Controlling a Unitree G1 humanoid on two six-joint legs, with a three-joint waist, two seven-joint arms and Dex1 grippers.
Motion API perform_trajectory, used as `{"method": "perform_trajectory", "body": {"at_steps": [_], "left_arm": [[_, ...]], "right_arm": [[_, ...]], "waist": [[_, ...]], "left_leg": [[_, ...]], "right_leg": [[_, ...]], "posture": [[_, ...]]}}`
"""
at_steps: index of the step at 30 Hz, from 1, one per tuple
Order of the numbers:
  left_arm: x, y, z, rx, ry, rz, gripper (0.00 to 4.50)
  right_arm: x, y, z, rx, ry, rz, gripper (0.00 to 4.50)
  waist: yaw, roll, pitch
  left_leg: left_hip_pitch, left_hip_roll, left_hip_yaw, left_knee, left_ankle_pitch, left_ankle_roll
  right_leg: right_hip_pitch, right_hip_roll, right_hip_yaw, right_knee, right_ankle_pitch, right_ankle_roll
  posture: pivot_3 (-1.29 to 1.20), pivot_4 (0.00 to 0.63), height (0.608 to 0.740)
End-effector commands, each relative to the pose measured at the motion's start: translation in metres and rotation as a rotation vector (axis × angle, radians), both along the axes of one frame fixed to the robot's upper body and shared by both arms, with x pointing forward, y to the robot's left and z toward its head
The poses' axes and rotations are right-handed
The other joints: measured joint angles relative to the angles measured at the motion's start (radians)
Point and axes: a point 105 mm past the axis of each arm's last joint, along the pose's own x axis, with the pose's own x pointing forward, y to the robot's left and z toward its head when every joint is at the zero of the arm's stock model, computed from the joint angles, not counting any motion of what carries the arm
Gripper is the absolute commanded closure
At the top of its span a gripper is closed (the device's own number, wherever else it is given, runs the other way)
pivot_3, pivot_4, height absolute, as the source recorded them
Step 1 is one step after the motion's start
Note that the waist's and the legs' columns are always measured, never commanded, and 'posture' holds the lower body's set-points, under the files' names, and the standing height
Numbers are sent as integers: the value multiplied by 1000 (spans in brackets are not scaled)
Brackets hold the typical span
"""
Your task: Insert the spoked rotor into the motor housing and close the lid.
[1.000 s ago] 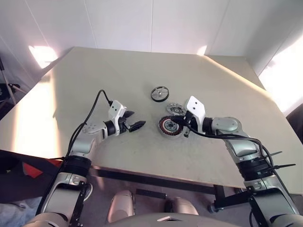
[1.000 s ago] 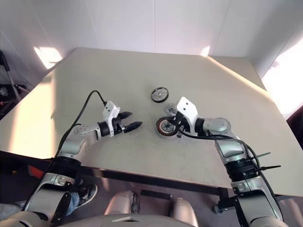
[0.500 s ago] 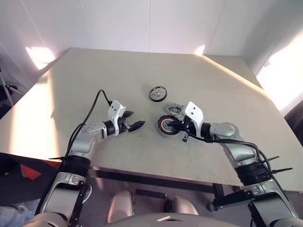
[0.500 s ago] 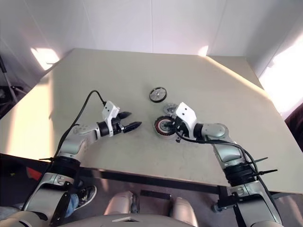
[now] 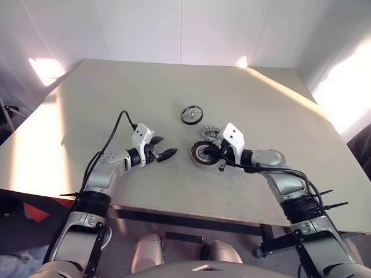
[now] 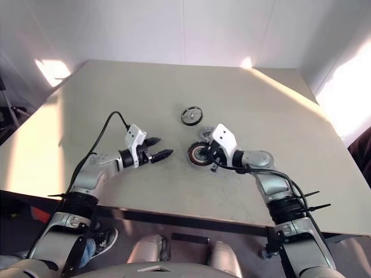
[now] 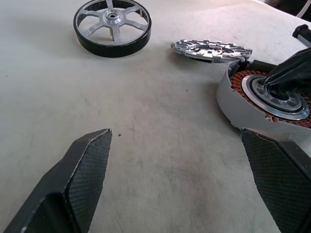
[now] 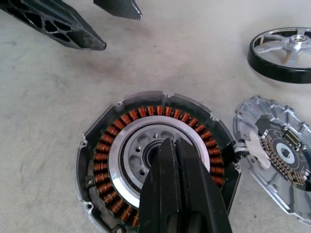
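My right pincer (image 8: 177, 160), pressed closed, angles down onto the housing (image 5: 203, 154) at frame centre; my left pincer (image 5: 164, 153), spread wide, hovers level left. Rotor (image 5: 192, 114) and lid (image 5: 210, 134) lie above on the bench (image 5: 116, 92).

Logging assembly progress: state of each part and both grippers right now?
motor housing: open, copper windings exposed, no rotor inside.
spoked rotor: flat on the table, apart from the housing, not inserted.
lid: off, lying beside the housing.
left gripper: fingers open, empty.
right gripper: fingers shut, tips over the housing's centre.
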Motion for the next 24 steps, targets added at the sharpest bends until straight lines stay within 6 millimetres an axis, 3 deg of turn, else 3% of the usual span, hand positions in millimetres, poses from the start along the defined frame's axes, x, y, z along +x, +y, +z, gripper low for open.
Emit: {"method": "perform_trajectory", "body": {"at_steps": [1,4,11,14,18,24], "left_arm": [[3,0,16,-7,-58,1,0],[3,0,16,-8,-57,4,0],[8,-1,13,-19,-41,38,0],[8,-4,13,-18,-40,32,0],[10,-4,15,-18,-43,31,0],[10,2,17,-10,-49,41,0]], "right_arm": [[7,-5,6,-4,-22,-33,4489],[6,-8,18,-4,-59,-18,4489],[11,-10,69,44,-193,-26,4489],[9,-7,74,41,-207,-12,4489],[7,-3,59,37,-160,-14,4489],[-4,3,-7,17,32,-40,4489]], "waist": [[-1,0,0],[1,0,0],[2,0,0],[1,0,0],[2,0,0],[2,0,0]], "left_leg": [[0,0,0,0,0,0],[0,0,0,0,1,-1],[-1,0,0,0,0,0],[-2,0,0,-1,0,0],[-2,0,0,-1,0,0],[-2,0,0,0,0,0]], "right_leg": [[0,0,0,0,0,0],[0,0,0,0,0,0],[-1,0,0,0,0,0],[-3,0,0,0,0,0],[-3,0,-1,0,0,0],[-2,0,-1,0,0,0]], "posture": [[0,0,740],[0,0,740],[0,0,740],[0,0,740],[0,0,740],[0,0,740]]}}
